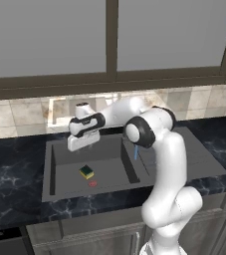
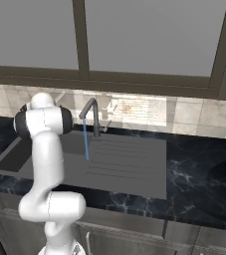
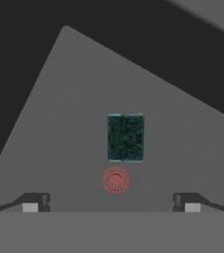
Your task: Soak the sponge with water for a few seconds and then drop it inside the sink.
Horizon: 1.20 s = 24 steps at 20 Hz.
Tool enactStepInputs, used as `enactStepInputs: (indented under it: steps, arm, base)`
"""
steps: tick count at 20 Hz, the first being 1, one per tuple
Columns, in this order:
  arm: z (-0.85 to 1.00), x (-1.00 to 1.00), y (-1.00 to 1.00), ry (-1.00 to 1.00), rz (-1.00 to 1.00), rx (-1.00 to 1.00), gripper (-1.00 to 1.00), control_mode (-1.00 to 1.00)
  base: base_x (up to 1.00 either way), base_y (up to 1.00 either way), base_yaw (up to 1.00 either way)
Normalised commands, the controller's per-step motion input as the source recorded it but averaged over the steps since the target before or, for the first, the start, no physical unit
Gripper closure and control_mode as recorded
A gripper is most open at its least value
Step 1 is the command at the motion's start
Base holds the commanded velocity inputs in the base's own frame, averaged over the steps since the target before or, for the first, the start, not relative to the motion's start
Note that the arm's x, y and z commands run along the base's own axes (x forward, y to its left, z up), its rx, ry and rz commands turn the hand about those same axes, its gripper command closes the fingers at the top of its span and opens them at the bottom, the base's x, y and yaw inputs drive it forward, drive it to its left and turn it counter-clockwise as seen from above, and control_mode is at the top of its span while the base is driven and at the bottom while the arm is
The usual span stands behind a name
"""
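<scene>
The sponge (image 1: 86,172) lies on the floor of the sink (image 1: 109,172), green scouring side up, just beside the red drain mark (image 1: 92,184). My gripper (image 1: 83,148) hangs above it inside the basin's left half, open, with nothing between its fingers. In the hand view the sponge (image 3: 126,137) sits centred ahead of the gripper (image 3: 111,206), with the drain mark (image 3: 116,179) just below it on the sink floor (image 3: 59,123). A thin blue stream of water (image 1: 136,152) falls at the basin's right side. The water (image 2: 86,142) comes from the dark faucet (image 2: 92,112).
A ribbed drainboard (image 2: 127,162) lies right of the basin. Marbled black countertop (image 1: 15,169) surrounds the sink, with a tiled backsplash (image 1: 20,114) and a window above. Cabinet fronts (image 1: 84,236) run below the counter edge.
</scene>
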Motion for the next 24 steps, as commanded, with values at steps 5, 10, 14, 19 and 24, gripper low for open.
enactStepInputs:
  steps: [5,10,14,19,24]
  arm:
    - [0.39,-0.29,0.00,0.00,0.00,0.00,-1.00,-1.00]
    - [0.29,-0.41,0.00,0.00,0.00,0.00,-1.00,-1.00]
    - [0.27,-0.46,0.00,0.00,0.00,0.00,-1.00,-1.00]
    - [0.23,-0.36,-0.06,0.00,0.00,0.00,-1.00,-1.00]
    - [0.28,-0.34,-0.01,0.00,0.00,0.00,-1.00,-1.00]
  base:
    - [0.00,0.00,0.00]
    - [0.00,0.00,0.00]
    - [0.00,0.00,0.00]
    - [0.00,0.00,0.00]
    - [0.00,0.00,0.00]
